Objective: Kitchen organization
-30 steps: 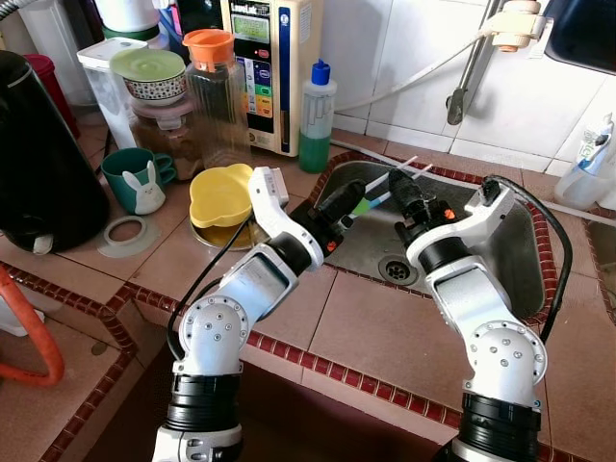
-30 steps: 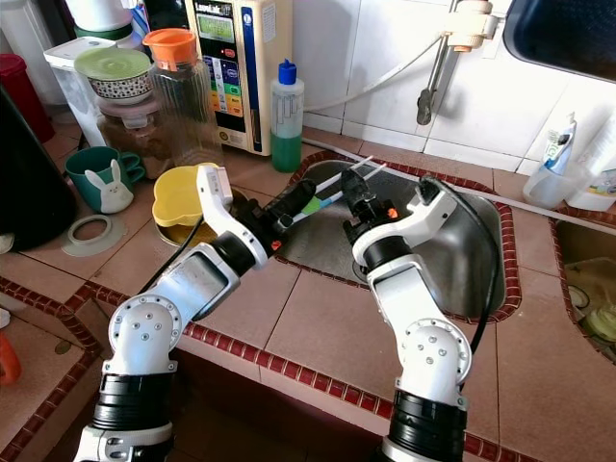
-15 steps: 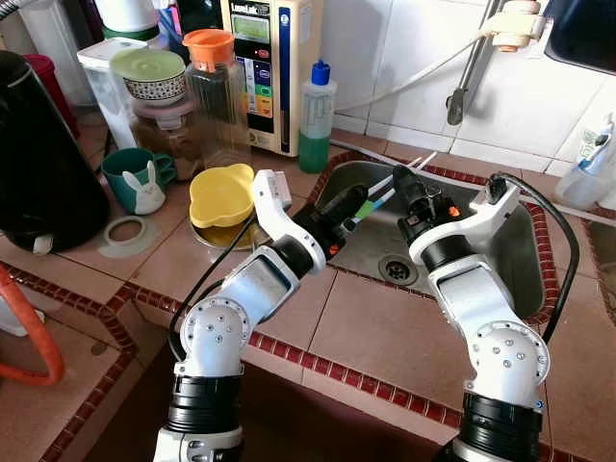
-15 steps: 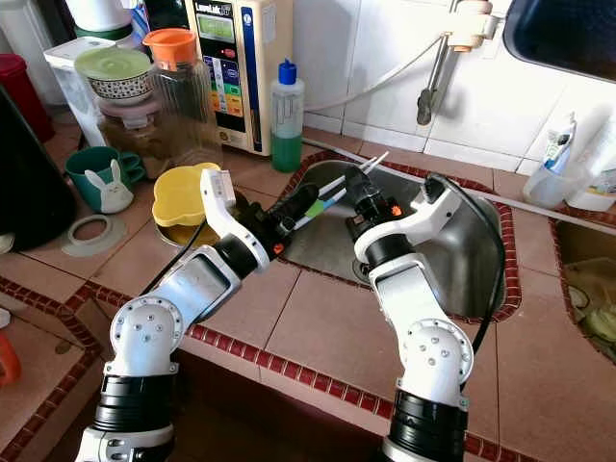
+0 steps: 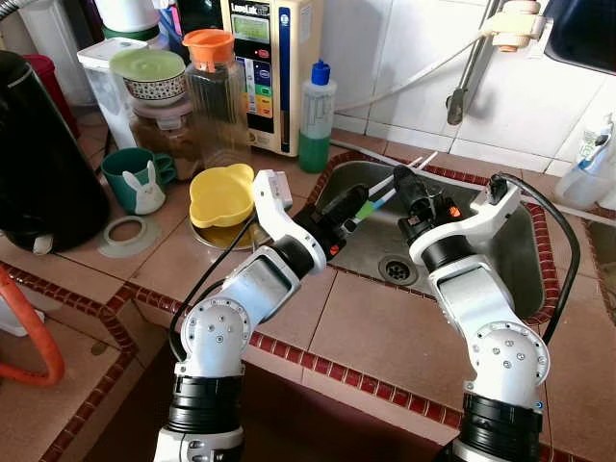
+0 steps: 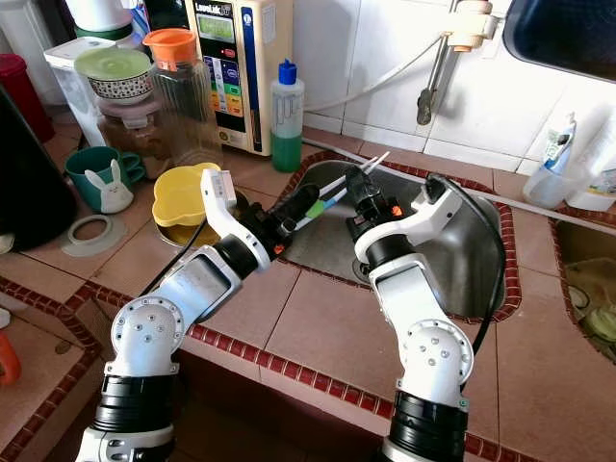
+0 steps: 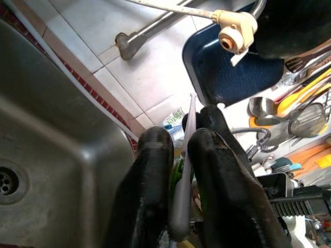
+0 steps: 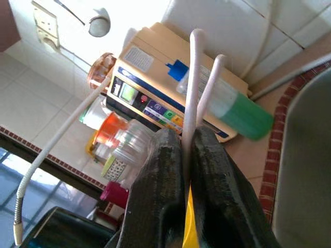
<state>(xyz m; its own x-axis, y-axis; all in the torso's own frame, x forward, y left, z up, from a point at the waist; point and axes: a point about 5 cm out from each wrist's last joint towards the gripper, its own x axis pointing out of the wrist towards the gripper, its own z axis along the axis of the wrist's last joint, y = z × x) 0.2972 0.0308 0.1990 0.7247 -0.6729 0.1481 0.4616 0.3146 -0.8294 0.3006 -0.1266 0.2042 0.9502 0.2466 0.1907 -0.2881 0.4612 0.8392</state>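
Observation:
Two thin white sticks (image 5: pixel 412 165) with green and blue lower ends (image 5: pixel 366 204) are held slanted over the steel sink (image 5: pixel 500 252). My left gripper (image 5: pixel 354 198) reaches in from the counter side and is shut on a white stick (image 7: pixel 187 135) with a green part. My right gripper (image 5: pixel 400 180) meets it from the sink side and is shut on the pair of white sticks (image 8: pixel 194 77). The two grippers nearly touch, tip to tip, above the sink's far left part.
A yellow bowl (image 5: pixel 219 192) sits on the tiled counter left of the sink. Behind it are a green soap bottle (image 5: pixel 316 120) and a jar with an orange lid (image 5: pixel 214 87), and to its left are a bunny mug (image 5: pixel 138 180) and a black kettle (image 5: pixel 43 164). The drain (image 5: pixel 397 269) lies below the grippers.
Both grippers and the white sticks have stayed in about the same place over the sink. Both stay shut on the sticks.

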